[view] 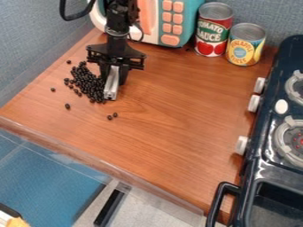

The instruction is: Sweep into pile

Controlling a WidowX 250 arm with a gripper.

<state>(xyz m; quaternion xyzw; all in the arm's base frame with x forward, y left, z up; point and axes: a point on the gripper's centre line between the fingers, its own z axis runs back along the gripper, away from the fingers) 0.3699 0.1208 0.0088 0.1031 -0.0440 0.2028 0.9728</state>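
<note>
The black two-finger gripper (113, 80) is hanging over the reddish-brown wooden counter (172, 111), in the upper left part of the view. Its fingers are standing slightly apart, closing on a narrow, silver, metal-looking bar (110, 90) that is filling the space between them. The bar is extending past the fingertips, with its lower end pointing toward the bottom of the view. Whether that end is pressing on the wood is hard to tell.

The small, black, oval beans (89, 85) are lying mostly in one dense, elongated patch just beside the bar, on its left in the view. The patch is running from upper left down to the bar's lower end. Several beans are sitting loose around it, including two close together below the bar and others toward the left.
</note>
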